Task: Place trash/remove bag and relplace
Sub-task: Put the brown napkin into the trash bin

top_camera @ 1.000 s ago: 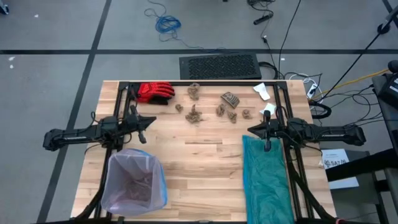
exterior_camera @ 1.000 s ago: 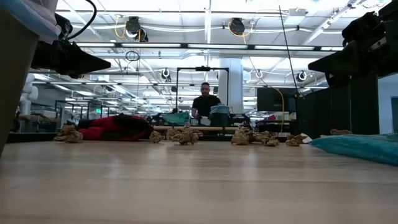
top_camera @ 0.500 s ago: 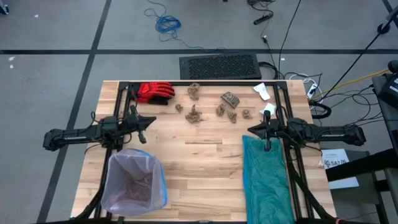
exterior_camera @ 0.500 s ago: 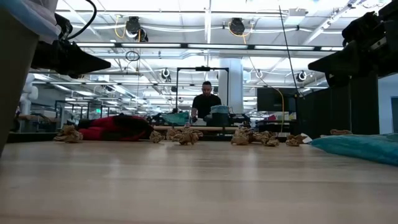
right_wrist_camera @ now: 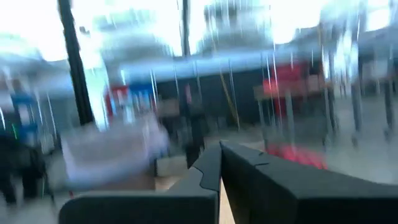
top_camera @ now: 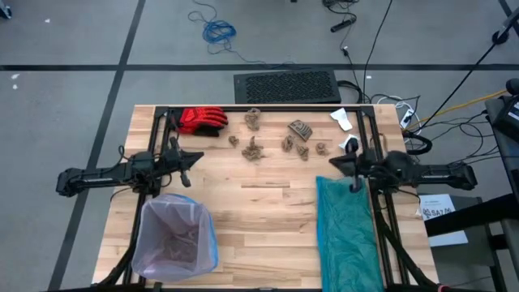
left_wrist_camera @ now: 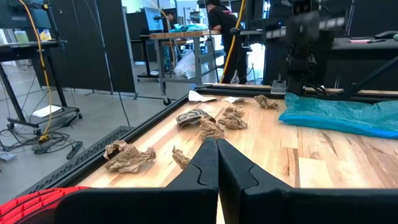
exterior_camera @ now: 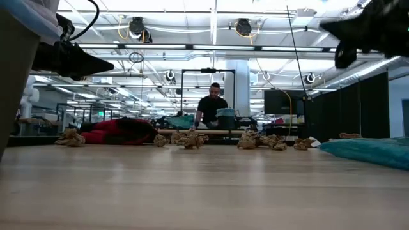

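Nearest, at the desk's [top_camera: 268,203] near-left corner, stands the bin with the bag [top_camera: 174,237], the pale lilac liner, fitted inside it and its mouth open upward. A teal-green plastic bag [top_camera: 347,235] lies flat along the near-right side.

Farther in, the left claw [top_camera: 193,158] hangs above the desk just beyond the bin, its fingers pressed together on nothing. The right claw [top_camera: 336,162] hangs over the far end of the teal-green bag, likewise closed and empty.

Farthest, the trash [top_camera: 280,138] lies scattered in a loose row across the far-middle of the desk, with white scraps toward the far right and a red glove [top_camera: 201,120] at the far left.

The step in hand looks like the first pick-up. To do it well, spread a claw before descending, come straight down over one separate lump, such as the left-most, and steer clear of the glove. The left arm seems better placed, since the bin is on its side.
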